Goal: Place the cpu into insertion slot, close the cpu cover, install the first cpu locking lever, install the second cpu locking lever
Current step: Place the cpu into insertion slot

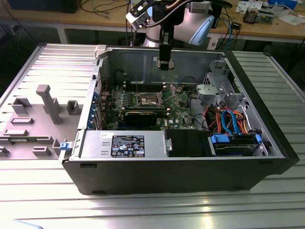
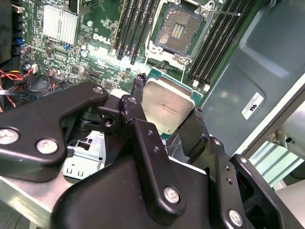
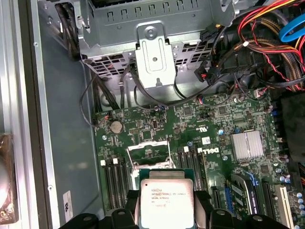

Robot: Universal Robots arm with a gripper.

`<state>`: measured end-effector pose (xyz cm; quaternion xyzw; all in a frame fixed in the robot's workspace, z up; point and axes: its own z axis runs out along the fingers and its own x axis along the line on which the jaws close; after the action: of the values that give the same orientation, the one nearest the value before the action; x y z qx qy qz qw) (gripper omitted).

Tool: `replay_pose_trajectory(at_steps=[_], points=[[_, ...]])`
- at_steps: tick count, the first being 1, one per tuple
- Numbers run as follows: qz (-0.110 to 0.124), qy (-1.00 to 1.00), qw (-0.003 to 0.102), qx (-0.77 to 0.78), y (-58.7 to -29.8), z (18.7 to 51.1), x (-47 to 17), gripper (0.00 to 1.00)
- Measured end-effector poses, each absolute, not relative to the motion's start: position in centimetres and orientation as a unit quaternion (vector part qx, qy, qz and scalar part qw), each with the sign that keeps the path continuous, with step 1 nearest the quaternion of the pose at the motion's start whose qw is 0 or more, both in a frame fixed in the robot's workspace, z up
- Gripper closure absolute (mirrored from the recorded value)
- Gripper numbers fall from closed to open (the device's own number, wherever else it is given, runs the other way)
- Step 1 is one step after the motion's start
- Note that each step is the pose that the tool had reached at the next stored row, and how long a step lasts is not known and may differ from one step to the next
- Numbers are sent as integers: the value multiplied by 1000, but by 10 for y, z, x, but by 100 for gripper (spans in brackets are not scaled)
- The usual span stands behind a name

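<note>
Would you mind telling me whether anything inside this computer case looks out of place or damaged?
Nothing stands out. The gripper holds the cpu by its edges above the green board, and the insertion slot lies open and empty, with no visible damage.

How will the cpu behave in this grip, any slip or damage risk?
Probably stiff and light: the cpu is a thin flat plate. Its smooth metal lid may slip, since the tool pinches only its edges.

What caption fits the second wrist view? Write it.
Gripper holds the cpu above the motherboard, near the open insertion slot.
</note>
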<state>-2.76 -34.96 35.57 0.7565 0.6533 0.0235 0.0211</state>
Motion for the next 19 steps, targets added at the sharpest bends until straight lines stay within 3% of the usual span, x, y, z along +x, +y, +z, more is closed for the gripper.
replay_pose_trajectory(at_steps=[19], points=[[26, 685, 21, 728, -350, 339, -49, 45]])
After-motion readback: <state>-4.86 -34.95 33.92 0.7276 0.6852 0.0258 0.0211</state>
